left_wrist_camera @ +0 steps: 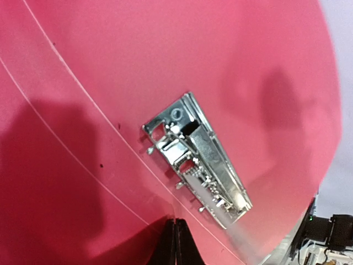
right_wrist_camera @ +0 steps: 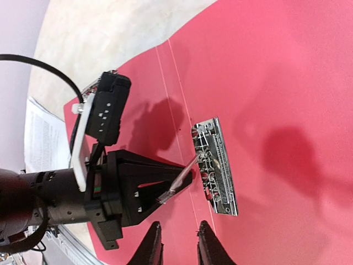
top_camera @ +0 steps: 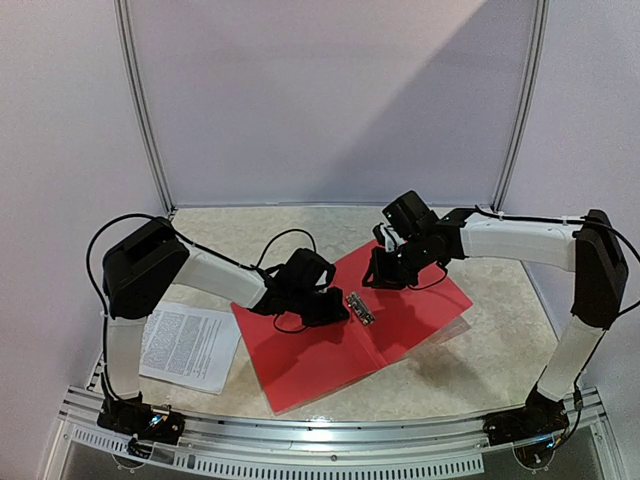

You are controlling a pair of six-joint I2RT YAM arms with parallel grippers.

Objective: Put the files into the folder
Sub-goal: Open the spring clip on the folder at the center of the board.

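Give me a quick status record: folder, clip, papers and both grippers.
folder: the folder lies open on the table, red inside facing up
clip: the metal clip sits on the inside, beside the spine crease
files: the files lie on the table to the left of the folder, outside it
left gripper: the left gripper is shut, its tips low over the folder next to the clip
right gripper: the right gripper is open, nothing between its fingers, above the red cover
task: files not yet in the folder
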